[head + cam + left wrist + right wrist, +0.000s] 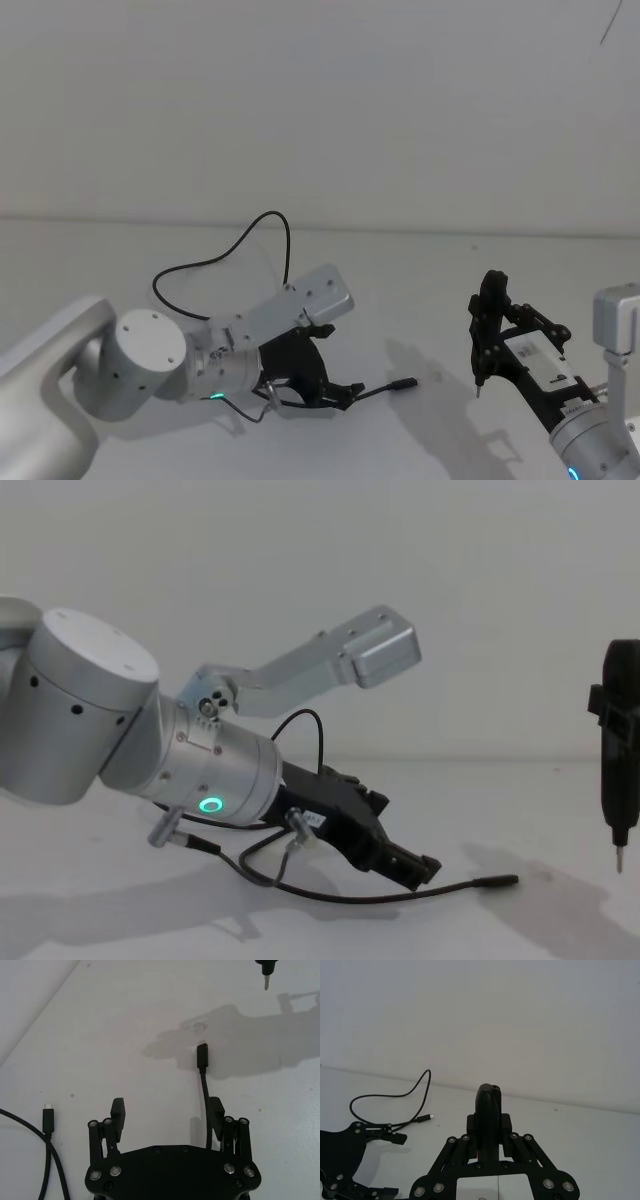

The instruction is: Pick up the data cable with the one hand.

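My left black angular plastic gripper (167, 1107) sits low over the white table (125, 1035), fingers (118, 1110) apart, thin black data cable (204, 1087) running between them beside one; my right gripper (489, 1125) clamps a slim black stick (618, 770)

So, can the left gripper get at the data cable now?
Probably yes: the left gripper has open jaws low over the table, the data cable runs between them, nothing blocks it. The right gripper, holding a tool, sits apart.
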